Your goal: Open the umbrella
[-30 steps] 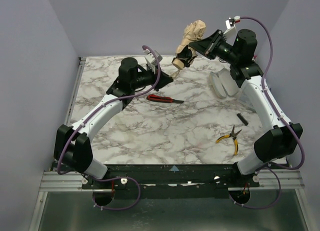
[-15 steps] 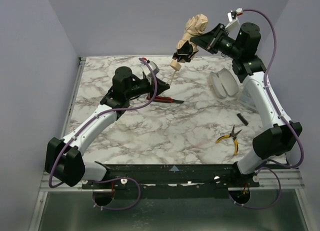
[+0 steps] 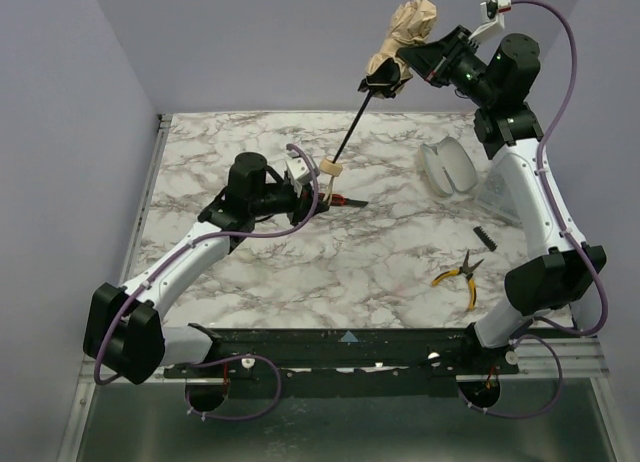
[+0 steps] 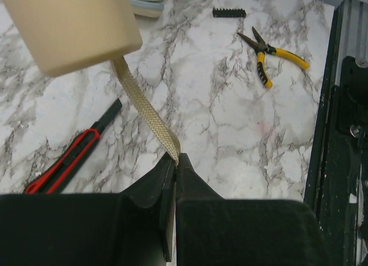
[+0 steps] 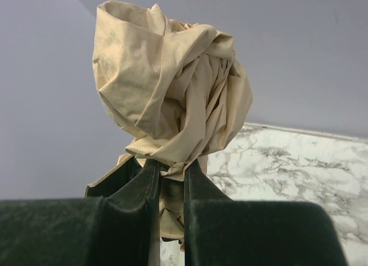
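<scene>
Two arms spread over marble worktop (image 3: 330, 272), umbrella (image 3: 385, 77) strung between them, off the surface, slanting from upper R down to L-centre. Canopy (image 5: 172, 87) tan, bunched, not spread, up high by back wall, pinched in right gripper (image 5: 171, 174), narrow gap stuffed w/ fabric. Thin black shaft (image 3: 352, 127) running down to beige handle (image 4: 69, 24), hanging in air near red cutter (image 3: 350, 202). Left gripper (image 4: 174, 162) clamped fully closed on woven wrist strap (image 4: 144, 113), not on handle itself.

Step in hand, as judged: drawing handle and canopy apart to extend shaft; canopy not yet opened.

To do well: pull along shaft axis, no sideways bending. Expect some slack from strap hold, so go slow, watch for slip. Beware cloth-only hold on R: risk of fabric sliding out w/o ribs spreading.

Room: free air over centre. R arm high and close to back wall, prob. little reach left. L side open toward near edge. Pliers (image 3: 460, 275) and small black strip (image 3: 485, 237) well apart on R.
</scene>
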You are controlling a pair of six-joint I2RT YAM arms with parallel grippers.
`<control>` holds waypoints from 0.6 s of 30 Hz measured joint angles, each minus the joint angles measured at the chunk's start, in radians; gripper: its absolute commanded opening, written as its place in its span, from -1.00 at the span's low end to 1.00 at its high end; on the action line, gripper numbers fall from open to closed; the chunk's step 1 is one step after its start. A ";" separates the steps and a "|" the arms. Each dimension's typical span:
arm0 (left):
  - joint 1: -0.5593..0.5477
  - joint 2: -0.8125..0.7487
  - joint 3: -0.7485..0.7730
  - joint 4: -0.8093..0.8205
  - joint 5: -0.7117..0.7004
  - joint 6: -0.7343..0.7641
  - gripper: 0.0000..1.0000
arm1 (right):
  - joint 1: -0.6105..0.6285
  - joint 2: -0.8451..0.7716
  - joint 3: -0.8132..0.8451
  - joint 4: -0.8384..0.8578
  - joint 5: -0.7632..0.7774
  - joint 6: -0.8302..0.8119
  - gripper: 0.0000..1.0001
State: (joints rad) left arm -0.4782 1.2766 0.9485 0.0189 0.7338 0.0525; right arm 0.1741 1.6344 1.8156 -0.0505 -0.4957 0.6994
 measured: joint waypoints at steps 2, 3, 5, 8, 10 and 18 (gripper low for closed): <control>-0.001 0.000 -0.013 -0.021 0.002 0.020 -1.00 | -0.004 0.000 0.005 0.016 0.011 -0.010 -0.99; -0.004 -0.002 -0.021 -0.036 0.002 0.039 -1.00 | -0.006 0.000 0.005 0.024 0.013 -0.021 -0.99; -0.010 -0.010 -0.037 -0.061 0.002 0.072 -0.94 | -0.010 0.000 0.003 0.037 0.013 -0.044 -0.99; -0.022 -0.035 -0.058 -0.092 0.002 0.106 -0.24 | -0.013 -0.002 -0.022 0.084 -0.006 -0.073 -0.99; -0.022 -0.050 -0.055 -0.101 0.002 0.116 -0.03 | -0.013 -0.006 -0.054 0.118 -0.035 -0.086 -0.99; -0.018 -0.056 0.079 -0.157 0.044 0.109 0.39 | -0.017 -0.012 -0.163 0.170 -0.187 -0.139 -0.99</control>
State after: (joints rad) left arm -0.4965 1.2209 1.0271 -0.1383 0.7780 0.1619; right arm 0.1574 1.6226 1.6527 0.1196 -0.6827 0.5602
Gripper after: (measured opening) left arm 0.637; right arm 0.128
